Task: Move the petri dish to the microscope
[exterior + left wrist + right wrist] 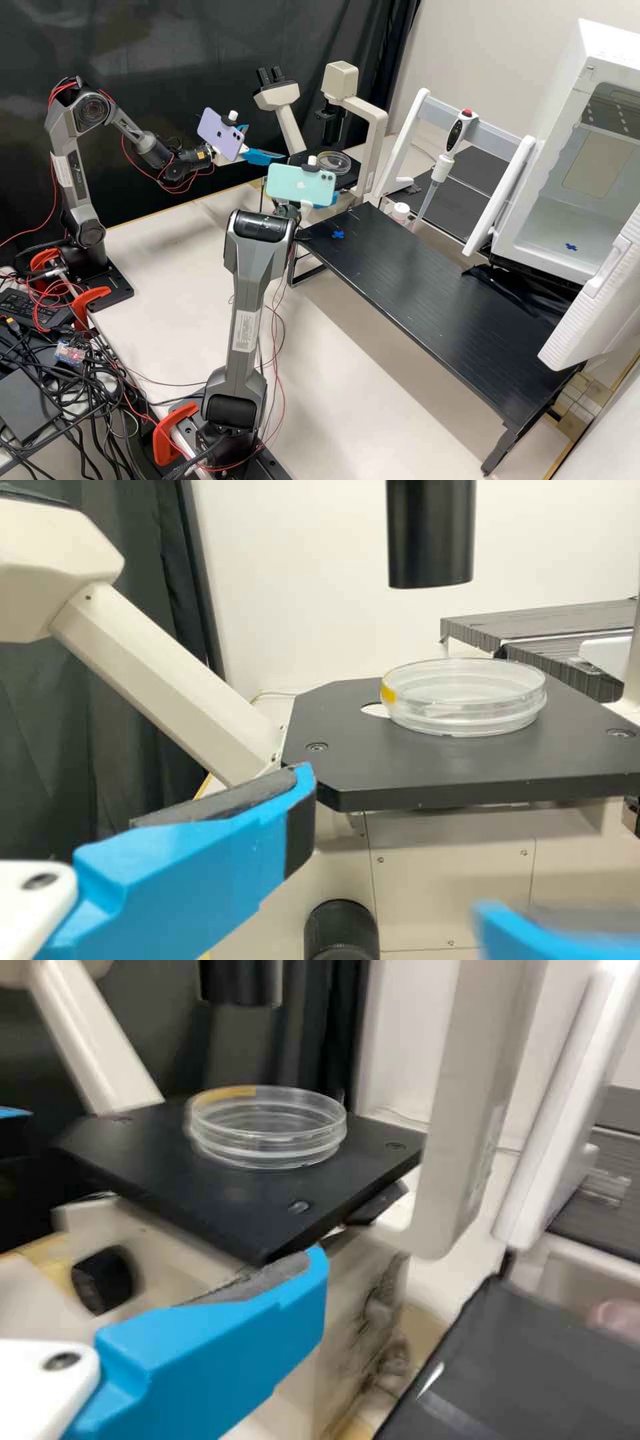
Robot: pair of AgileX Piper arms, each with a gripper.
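Where the bench (347,373) carries the microscope (378,133), its black stage (450,770) holds the petri dish (463,705).
In the high view, the left tool (393,850) stands off one side of the stage and the right tool (327,202) off its near corner, probably the closer of the two. The left is spread wide, with nothing in it; the right shows a finger (230,1360) with no partner against it, so it reads as wide too. Ahead of both, apart from them, the dish lies flat; being round, it offers no long axis to match. Placing looks done, so backing away seems next, unless the opening (372,711) beside the dish calls for a centring nudge.
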